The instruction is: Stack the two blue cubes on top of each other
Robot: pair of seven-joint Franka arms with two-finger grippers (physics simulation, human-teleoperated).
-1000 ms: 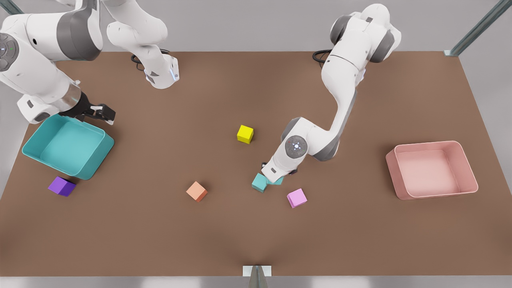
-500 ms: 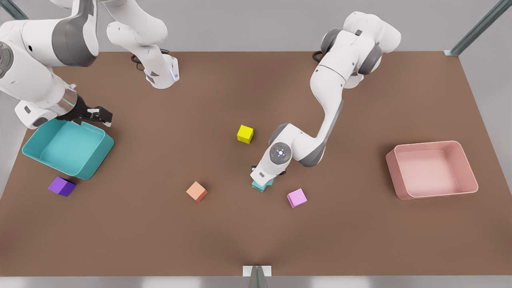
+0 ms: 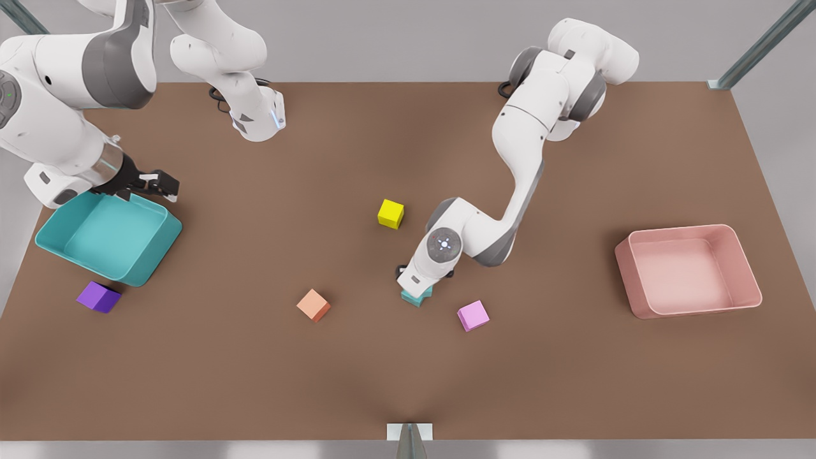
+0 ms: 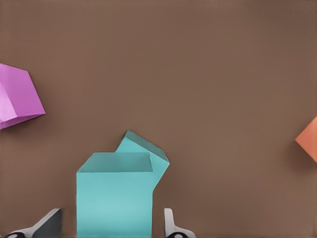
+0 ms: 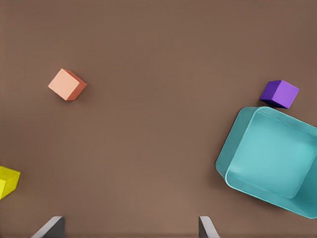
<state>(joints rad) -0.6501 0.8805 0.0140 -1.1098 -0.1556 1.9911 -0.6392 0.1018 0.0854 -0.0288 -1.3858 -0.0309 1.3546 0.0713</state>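
Two teal cubes sit together near the table's middle. In the left wrist view the upper blue cube [image 4: 114, 203] rests on the lower blue cube [image 4: 148, 151], which is turned at an angle beneath it. My left gripper [image 4: 113, 224] straddles the upper cube, open, with a narrow gap of table showing on each side. In the front view the left gripper [image 3: 417, 287] hides most of the blue cubes [image 3: 416, 298]. At the front view's left, my right gripper [image 3: 167, 185] waits open above the teal bin's far rim.
A pink cube [image 3: 473, 315] lies close to the stack, an orange cube [image 3: 313, 305] farther toward the front view's left and a yellow cube [image 3: 391, 213] behind. The teal bin [image 3: 153, 255], a purple cube [image 3: 98, 297] and a pink bin [image 3: 637, 293] stand near the sides.
The left arm carried the teal cube sideways toward the front view's left, over the other teal cube, and slowed there. The right gripper shifted slightly.
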